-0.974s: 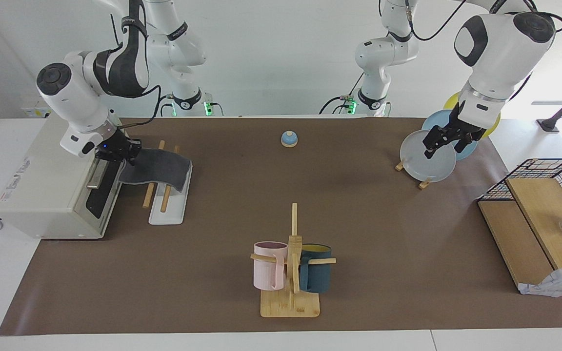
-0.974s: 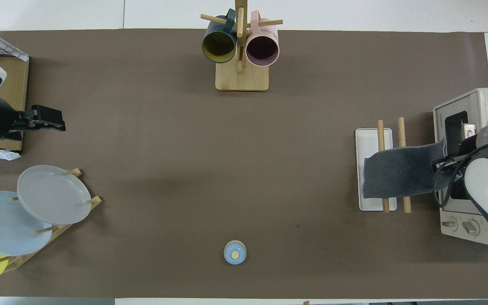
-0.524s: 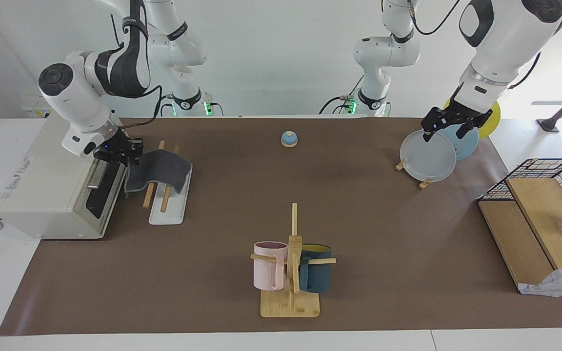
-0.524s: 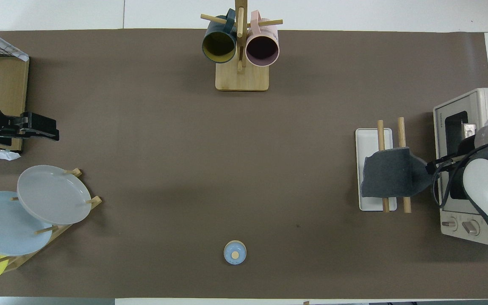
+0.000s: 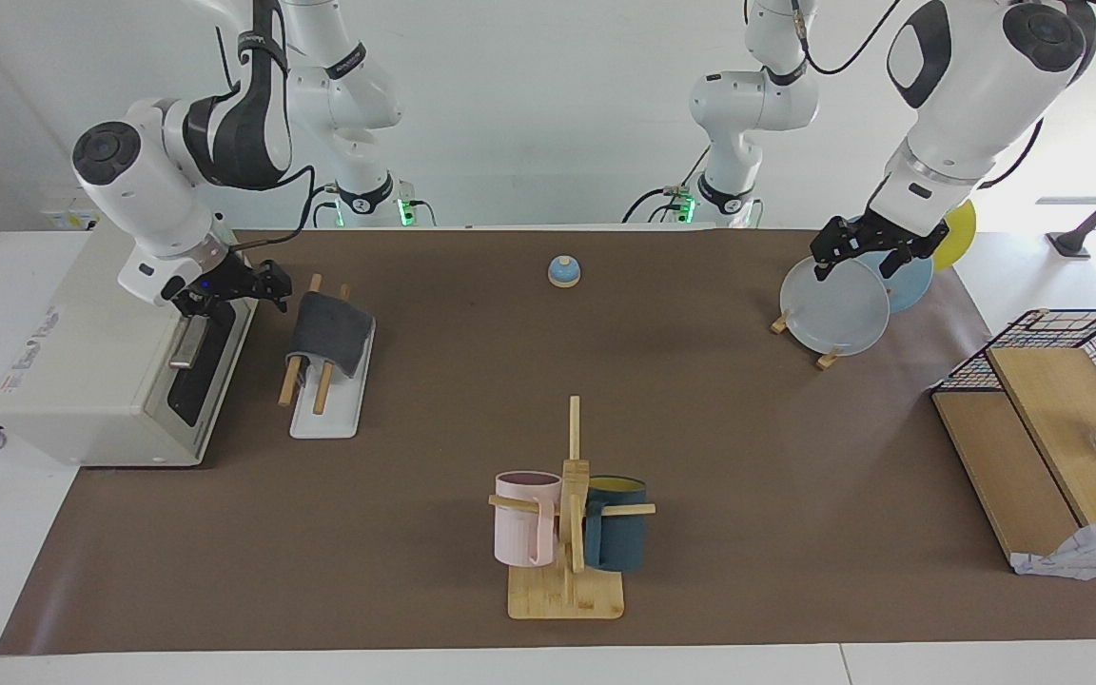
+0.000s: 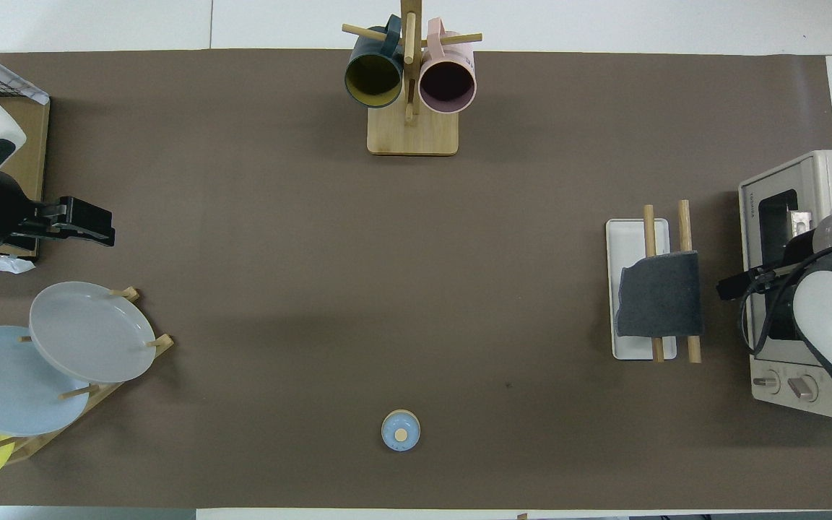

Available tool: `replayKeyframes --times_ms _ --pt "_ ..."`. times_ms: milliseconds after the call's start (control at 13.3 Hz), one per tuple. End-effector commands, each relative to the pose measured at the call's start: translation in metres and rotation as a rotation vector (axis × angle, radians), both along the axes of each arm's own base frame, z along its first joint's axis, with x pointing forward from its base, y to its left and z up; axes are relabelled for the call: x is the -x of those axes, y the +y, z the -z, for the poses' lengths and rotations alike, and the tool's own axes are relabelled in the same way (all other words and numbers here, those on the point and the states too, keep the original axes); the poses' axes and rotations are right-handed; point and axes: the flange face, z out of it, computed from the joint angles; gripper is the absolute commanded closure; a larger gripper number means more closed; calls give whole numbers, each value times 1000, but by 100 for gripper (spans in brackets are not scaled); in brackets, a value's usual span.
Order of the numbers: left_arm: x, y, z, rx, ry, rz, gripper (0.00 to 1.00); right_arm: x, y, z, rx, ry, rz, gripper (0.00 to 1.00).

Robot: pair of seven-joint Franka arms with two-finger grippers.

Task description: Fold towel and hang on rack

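Note:
The towel (image 5: 324, 328) hangs folded over the rack's two wooden rods, dark grey face out; it also shows in the overhead view (image 6: 661, 296). The rack (image 5: 324, 419) stands on its white base (image 6: 633, 235) beside the toaster oven, at the right arm's end of the table. My right gripper (image 5: 267, 283) (image 6: 730, 285) is open and empty, just clear of the towel, between the rack and the oven. My left gripper (image 5: 867, 252) is open and empty in the air over the plates (image 6: 87, 220).
A white toaster oven (image 5: 82, 362) stands next to the rack. A wooden peg stand with two mugs (image 5: 567, 533) is farthest from the robots. A stand with plates (image 5: 833, 304), a wire basket with wooden boards (image 5: 1062, 400) and a small blue bell (image 5: 563, 271) are also there.
My right gripper let go of the towel. The towel's free end dropped and now hangs over the rods. My left gripper rose over the plates.

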Motion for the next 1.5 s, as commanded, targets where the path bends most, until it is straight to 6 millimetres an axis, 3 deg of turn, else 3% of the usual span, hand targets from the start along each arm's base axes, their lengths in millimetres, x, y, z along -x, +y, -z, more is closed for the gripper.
replayKeyframes --times_ms 0,225,449,749,899,974,1124,1423 --pt "0 3 -9 -13 -12 1 0 -8 -3 -35 22 -51 -3 0" --pt "2 5 -11 -9 -22 -3 0 -23 25 -82 28 -76 67 0" --pt "3 4 -10 -9 -22 9 0 -24 51 -132 42 -38 136 0" --pt "3 6 -8 -11 -18 2 0 -44 44 -146 37 -57 182 0" --pt "2 9 -9 -11 -19 -9 0 -50 45 -141 33 -26 195 0" --pt "2 8 -9 -11 -19 -4 0 -55 33 -145 18 -18 240 0" --pt "1 15 -8 -11 -16 -10 0 -52 33 -144 40 -12 241 0" --pt "2 9 -8 -12 -16 -3 0 -50 31 -143 32 3 256 0"
